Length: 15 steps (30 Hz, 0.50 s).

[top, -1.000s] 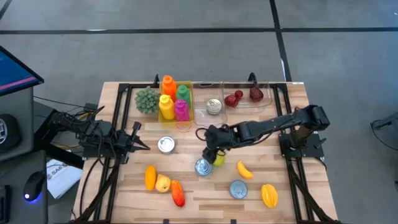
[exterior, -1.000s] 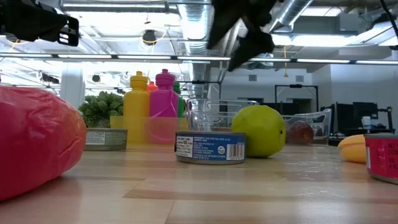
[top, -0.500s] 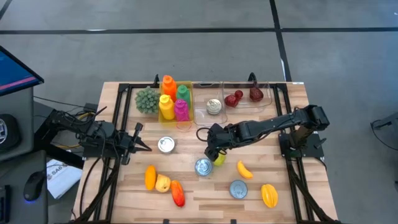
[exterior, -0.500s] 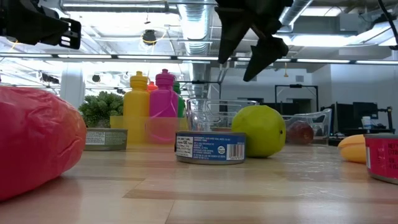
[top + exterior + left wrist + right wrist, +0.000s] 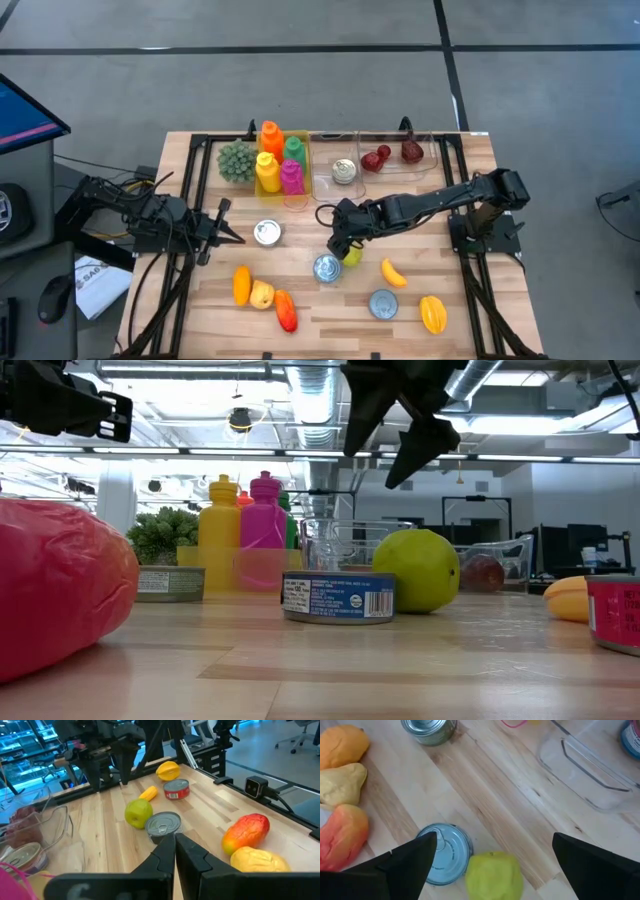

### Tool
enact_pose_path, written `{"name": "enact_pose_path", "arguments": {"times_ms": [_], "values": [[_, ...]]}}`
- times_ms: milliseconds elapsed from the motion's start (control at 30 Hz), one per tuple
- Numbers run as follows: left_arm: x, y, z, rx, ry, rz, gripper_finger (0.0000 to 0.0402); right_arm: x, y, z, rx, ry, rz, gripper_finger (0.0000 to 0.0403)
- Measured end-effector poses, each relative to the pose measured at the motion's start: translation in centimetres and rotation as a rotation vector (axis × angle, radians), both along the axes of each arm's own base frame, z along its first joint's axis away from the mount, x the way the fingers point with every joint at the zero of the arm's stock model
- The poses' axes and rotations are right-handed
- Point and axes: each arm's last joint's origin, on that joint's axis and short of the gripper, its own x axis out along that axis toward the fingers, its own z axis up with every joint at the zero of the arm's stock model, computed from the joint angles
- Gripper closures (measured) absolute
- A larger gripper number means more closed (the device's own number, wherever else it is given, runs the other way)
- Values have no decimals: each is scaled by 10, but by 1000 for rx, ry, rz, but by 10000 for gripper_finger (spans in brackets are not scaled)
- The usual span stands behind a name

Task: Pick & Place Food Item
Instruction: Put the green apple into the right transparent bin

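The left gripper [image 5: 175, 851] waits pinched shut and empty at the table's left, while the right gripper [image 5: 492, 851] hangs spread wide, holding nothing, directly over the lime-green fruit [image 5: 494, 874], likely light, smooth, best pinched across its middle.

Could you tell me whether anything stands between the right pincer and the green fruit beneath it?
Nothing visible does. The right pincer hangs open directly above the green fruit, with clear air between them. The tin can sits right beside the fruit, close to one finger's path down.
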Motion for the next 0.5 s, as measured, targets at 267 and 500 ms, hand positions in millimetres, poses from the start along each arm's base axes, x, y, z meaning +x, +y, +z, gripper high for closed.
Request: {"name": "enact_pose_path", "arguments": {"times_ms": [267, 500], "values": [[0, 0, 0, -1, -4, 0, 399, 2, 0, 1, -9, -16, 29, 10], [0, 0, 1, -2, -6, 0, 399, 4, 3, 3, 21, -46, 48, 10]]}}
